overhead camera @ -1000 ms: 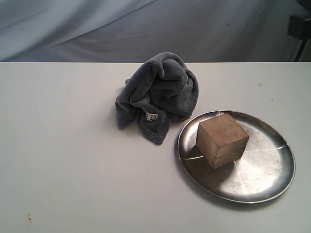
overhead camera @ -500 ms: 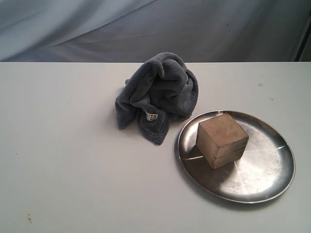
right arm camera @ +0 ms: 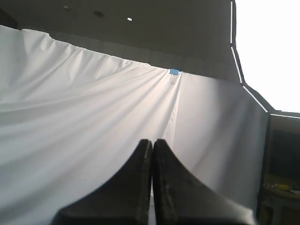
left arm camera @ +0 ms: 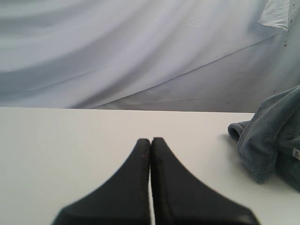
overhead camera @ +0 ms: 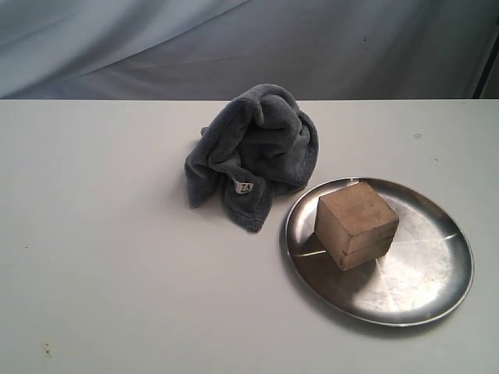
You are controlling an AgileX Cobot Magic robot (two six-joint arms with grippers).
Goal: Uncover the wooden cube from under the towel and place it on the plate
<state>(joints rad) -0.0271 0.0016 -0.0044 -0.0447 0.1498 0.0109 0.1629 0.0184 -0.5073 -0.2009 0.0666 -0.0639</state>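
Down at the business end, both sets of jaws are clamped tight with nothing between them. On the left wrist view the left jaws sit low over the bare surface [left arm camera: 70,140], tips pressed together. An edge of the towel [left arm camera: 274,136] lies a bit ahead of them, not touching. The right jaws are pinched together too, and empty. That camera sees the pale backdrop sheet [right arm camera: 93,117], the dark ceiling and a shelf off to the right, but no work surface, so I'd guess that arm is up high and pointed away from the work.

Moving out to the exterior view, neither arm shows up anywhere. The wooden cube [overhead camera: 356,224] is sitting flat on the plate [overhead camera: 425,292], fully inside the rim, toward the side of the plate nearest the towel. It's completely uncovered, and you can see the groove line on the faces turned to the camera. The towel is bunched into a heap on the surface just beside the plate, right up against the rim as far as I can tell, with its little white tag [overhead camera: 244,187] facing the camera.

So both halves of the job look done to me: cube out from under the cloth, cube on the plate, nothing gripping it. I don't see anything left except maybe parking the arms.
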